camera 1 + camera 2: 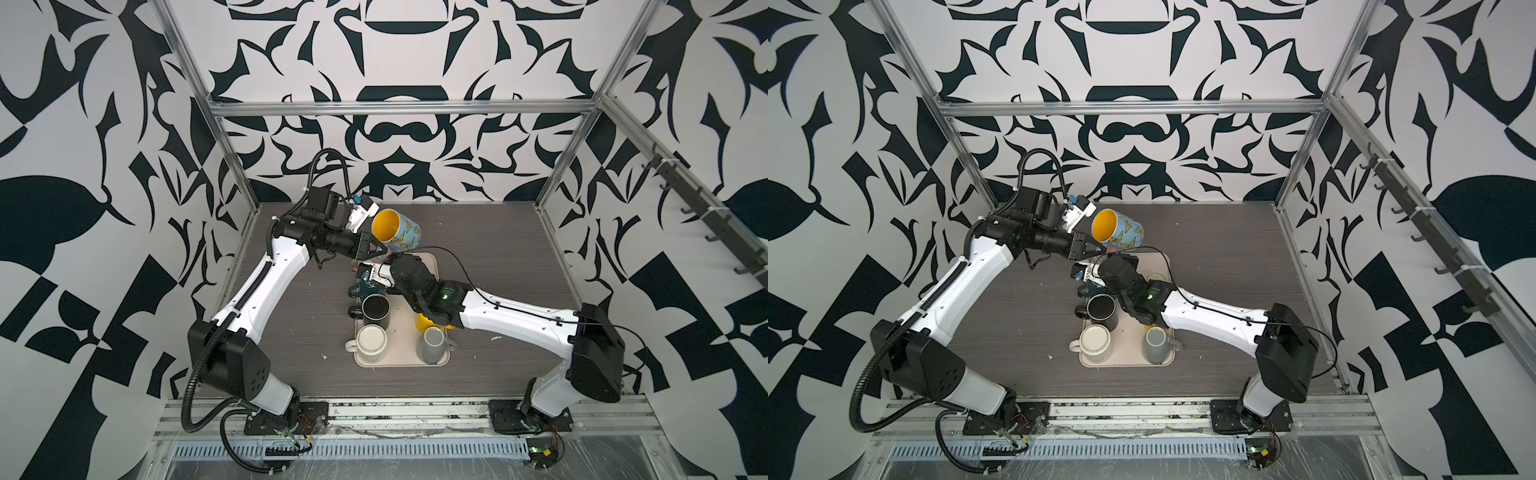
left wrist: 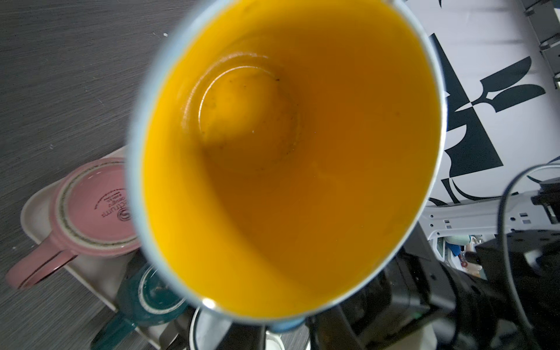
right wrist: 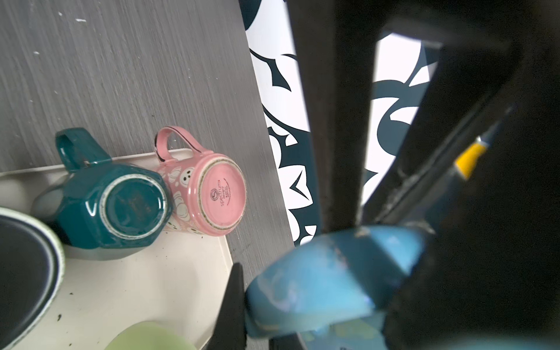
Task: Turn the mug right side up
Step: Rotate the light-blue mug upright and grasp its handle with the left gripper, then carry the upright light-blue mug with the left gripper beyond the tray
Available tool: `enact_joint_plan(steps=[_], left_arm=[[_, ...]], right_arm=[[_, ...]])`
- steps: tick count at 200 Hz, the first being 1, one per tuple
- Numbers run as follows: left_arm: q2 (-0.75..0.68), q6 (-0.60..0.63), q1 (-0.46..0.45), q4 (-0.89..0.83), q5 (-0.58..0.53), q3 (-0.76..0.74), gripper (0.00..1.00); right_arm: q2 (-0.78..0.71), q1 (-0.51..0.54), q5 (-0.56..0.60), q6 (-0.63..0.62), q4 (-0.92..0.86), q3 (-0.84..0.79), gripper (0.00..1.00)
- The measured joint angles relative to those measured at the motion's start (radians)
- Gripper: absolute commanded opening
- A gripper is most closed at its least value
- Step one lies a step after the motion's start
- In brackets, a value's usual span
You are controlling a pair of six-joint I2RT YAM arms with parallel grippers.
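- While the butterfly mug [image 1: 402, 232] [image 1: 1126, 235] hangs in the air above the far end of the beige tray [image 1: 399, 365], it is tilted. Its yellow mouth is turned up and toward the left arm, and no part of it touches the table [image 1: 498, 270].
- Right gripper [image 3: 318, 291]: clamped tight on the mug's blue handle, as the right wrist view shows. In both top views it reaches the mug from the near side, underneath it.
- Left gripper [image 1: 379, 249] [image 1: 1098, 249]: fingers drawn narrow, tips at the lower edge of the mug's rim. Whether they pinch the rim cannot be told.
- The left wrist view looks straight into the mug [image 2: 288, 151], and its yellow inside fills most of the frame.
- Tray, far left corner: the pink mug [image 3: 212, 194] and the teal mug [image 3: 121, 209] stand base up, touching each other. The pink handle overhangs the tray edge.
- Tray, near half: the black mug [image 1: 375, 309] and the white mug [image 1: 371, 341] stand base up on the left. The grey mug [image 1: 433, 343] stands on the right.
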Motion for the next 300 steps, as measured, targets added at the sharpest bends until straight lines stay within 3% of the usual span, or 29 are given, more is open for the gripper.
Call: enact_joint_plan(steps=[92,173,213,258,289,300], left_arm=[[0.103,-0.075,-0.053,0.069,-0.056,0.092,0.00],[0.246,-0.103,-0.074,0.071,-0.075,0.242,0.00],[0.303,-0.103,-0.076,0.066,-0.089,0.294,0.00],[0.362,-0.121,-0.076,0.092,-0.123,0.340,0.00],[0.403,-0.136,-0.076,0.134,-0.162,0.366,0.00],[0.415,-0.148,-0.074,0.136,-0.177,0.375,0.00]], right_arm=[[-0.020,-0.079,0.003,-0.003,0.030,-0.040,0.00],[-0.021,-0.191,-0.078,-0.016,0.036,-0.047,0.00],[0.002,-0.227,-0.111,-0.014,0.050,-0.047,0.05],[0.035,-0.253,-0.137,0.037,0.087,-0.047,0.18],[0.035,-0.256,-0.154,0.100,0.132,-0.046,0.19],[0.035,-0.264,-0.151,0.100,0.133,-0.046,0.15]])
